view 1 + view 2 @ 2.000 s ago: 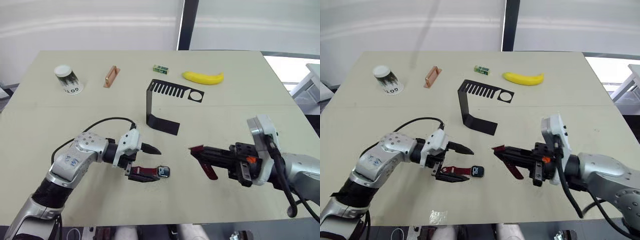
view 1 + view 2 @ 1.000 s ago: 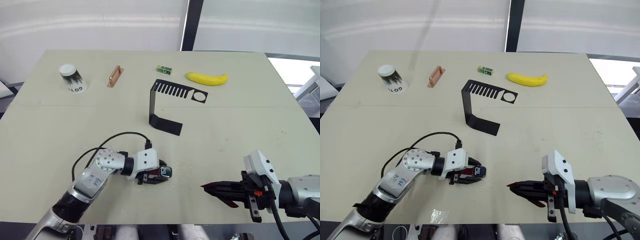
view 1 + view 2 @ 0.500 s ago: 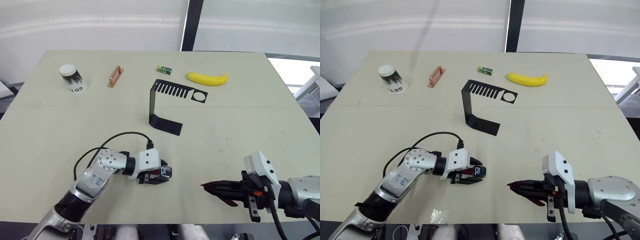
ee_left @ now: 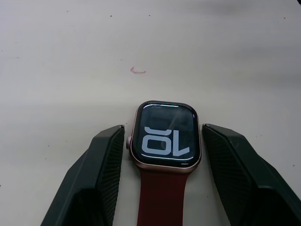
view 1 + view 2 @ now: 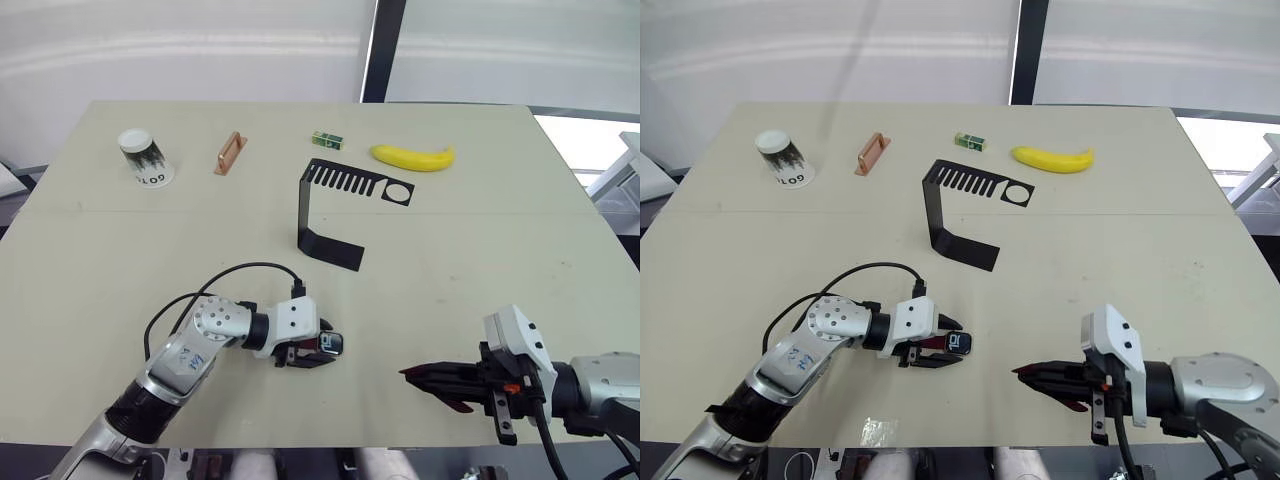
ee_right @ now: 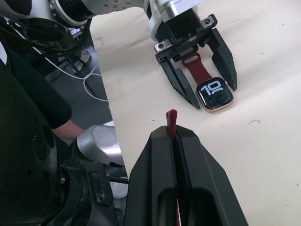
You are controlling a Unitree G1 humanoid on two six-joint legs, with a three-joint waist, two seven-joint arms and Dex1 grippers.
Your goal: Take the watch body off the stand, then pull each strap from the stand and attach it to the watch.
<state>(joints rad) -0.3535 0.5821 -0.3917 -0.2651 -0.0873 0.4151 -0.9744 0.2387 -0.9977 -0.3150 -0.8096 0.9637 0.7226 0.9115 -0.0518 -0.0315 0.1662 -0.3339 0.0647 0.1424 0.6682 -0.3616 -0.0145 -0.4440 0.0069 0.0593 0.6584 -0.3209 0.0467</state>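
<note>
The watch body [image 4: 164, 140] lies face up on the desk [image 5: 480, 250], near the front edge and left of centre, with one strap [image 4: 162, 197] already joined to its near end. The left hand [image 5: 318, 347] sits low over it with fingers [image 4: 91, 181] spread, one on each side of the case and not touching it — open, holding nothing. In the left wrist view the attached band runs back between those fingers toward the wrist, so the watch's long axis lies along the hand's own reach and its free end points away from the left arm, toward the right side of the desk.

The right hand [image 5: 1040, 378] hovers near the front edge, well apart from the watch, clamped shut on the second strap [image 6: 172, 123], whose dark-red tip stands out past the fingertips. From the head views that tip points left, toward the watch's bare end. That is the relation the next move seems to turn on: the free lug faces the right arm, and the strap's end must meet it in line with the case's long axis, probably while the left hand closes to steady the case.

The stand [image 5: 330, 205] is at mid-desk, its slots bare — nothing remains to pull from it.
</note>
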